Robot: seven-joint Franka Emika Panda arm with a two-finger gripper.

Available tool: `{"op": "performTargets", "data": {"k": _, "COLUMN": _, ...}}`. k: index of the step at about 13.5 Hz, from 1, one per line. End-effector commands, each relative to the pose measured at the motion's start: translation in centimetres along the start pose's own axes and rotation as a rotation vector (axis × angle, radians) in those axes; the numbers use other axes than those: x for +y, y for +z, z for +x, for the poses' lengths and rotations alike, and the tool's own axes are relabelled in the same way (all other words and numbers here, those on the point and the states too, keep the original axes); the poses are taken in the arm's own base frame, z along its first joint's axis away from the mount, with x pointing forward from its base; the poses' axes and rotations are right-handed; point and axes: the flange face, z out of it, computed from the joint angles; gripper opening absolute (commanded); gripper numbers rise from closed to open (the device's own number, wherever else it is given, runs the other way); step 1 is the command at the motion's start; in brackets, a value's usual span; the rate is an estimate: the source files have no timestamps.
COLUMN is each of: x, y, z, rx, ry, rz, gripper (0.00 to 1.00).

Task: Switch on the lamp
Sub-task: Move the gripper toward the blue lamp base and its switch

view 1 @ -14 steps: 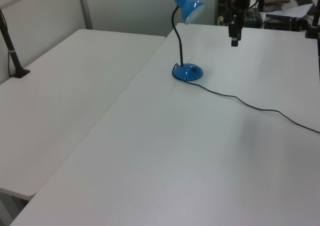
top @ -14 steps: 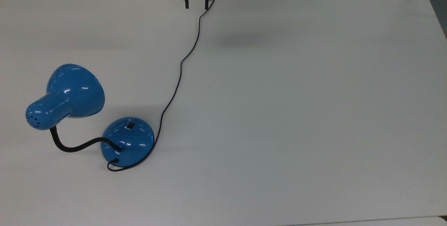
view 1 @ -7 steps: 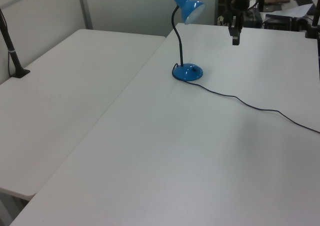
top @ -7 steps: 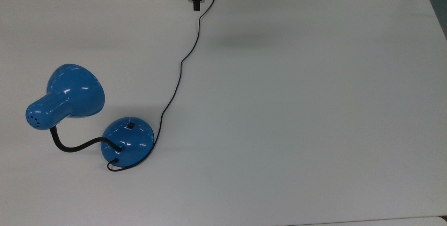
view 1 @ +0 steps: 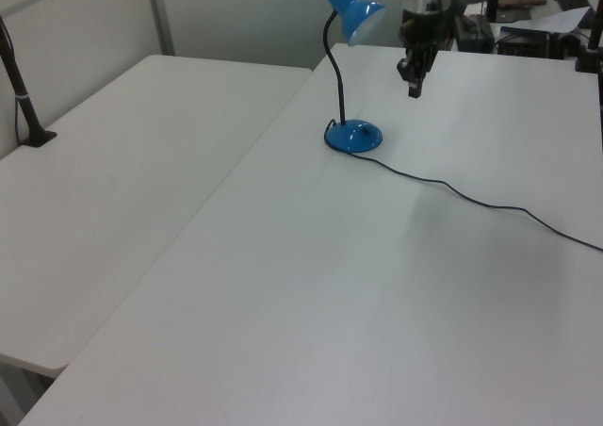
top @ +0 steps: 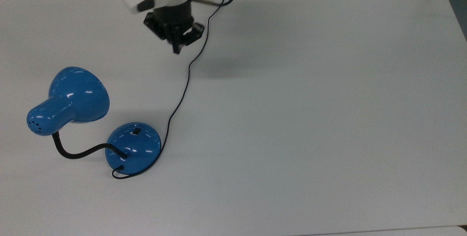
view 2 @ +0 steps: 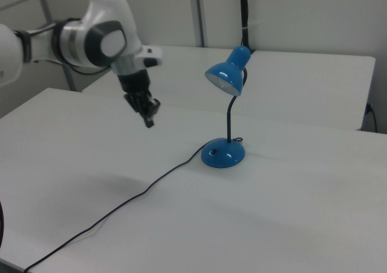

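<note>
Here, in the top view and reading from its left edge, the lamp point(top: 78, 115) stands on the white table point(top: 310, 119), its glossy blue shade point(top: 78, 93) below and to the top view's left of the gripper point(top: 177, 49), the black gooseneck point(top: 78, 153) curling down into the round base point(top: 133, 148), which sits well below the gripper and slightly to the top view's left of it. The small black switch point(top: 136, 131) lies on the side of the dome that faces the gripper. The gripper hangs above the table with its fingers pressed together and nothing between them, well apart from the lamp. Just beside it, to the top view's right, the thin black cord point(top: 186, 82) runs down the table and wraps the base's edge. The chief risk, judging from this layout, is the cord: a descent that drifts toward it could snag or drag it and slide the light base out of position. The switch is a small target on a curved, slick dome, so an off-centre press could skid off the surface or tip the lamp. In the right view the shade point(view 2: 225, 72) overhangs the base point(view 2: 223, 154), and an approach from that side could strike it.
</note>
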Motion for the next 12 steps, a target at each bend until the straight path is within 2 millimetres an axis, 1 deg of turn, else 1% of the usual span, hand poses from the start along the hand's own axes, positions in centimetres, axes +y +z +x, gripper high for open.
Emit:
{"op": "performTargets", "data": {"k": 1, "x": 3.0, "y": 4.1, "z": 2.3, "rx": 0.090, "ry": 0.155, "rz": 0.011, "gripper": 0.00}}
{"op": "performTargets", "data": {"k": 2, "x": 3.6, "y": 6.2, "z": 3.2, "rx": 0.118, "ry": 0.177, "rz": 0.002, "gripper": 0.00}}
{"op": "performTargets", "data": {"k": 3, "x": 3.8, "y": 7.5, "z": 3.8, "rx": 0.137, "ry": 0.188, "rz": -0.009, "gripper": 0.00}}
{"op": "performTargets", "data": {"k": 4, "x": 4.0, "y": 9.3, "z": 4.3, "rx": 0.157, "ry": 0.196, "rz": -0.031, "gripper": 0.00}}
{"op": "performTargets", "data": {"k": 5, "x": 4.1, "y": 10.7, "z": 4.7, "rx": 0.171, "ry": 0.197, "rz": -0.044, "gripper": 0.00}}
{"op": "performTargets", "data": {"k": 6, "x": 4.4, "y": 11.5, "z": 5.1, "rx": 0.193, "ry": 0.212, "rz": -0.044, "gripper": 0.00}}
{"op": "performTargets", "data": {"k": 9, "x": 4.6, "y": 12.9, "z": 6.1, "rx": 0.266, "ry": 0.234, "rz": -0.014, "gripper": 0.00}}
{"op": "performTargets", "data": {"k": 11, "x": 4.6, "y": 13.2, "z": 6.6, "rx": 0.314, "ry": 0.230, "rz": 0.006, "gripper": 0.00}}
{"op": "performTargets", "data": {"k": 12, "x": 4.5, "y": 13.9, "z": 6.8, "rx": 0.325, "ry": 0.217, "rz": 0.002, "gripper": 0.00}}
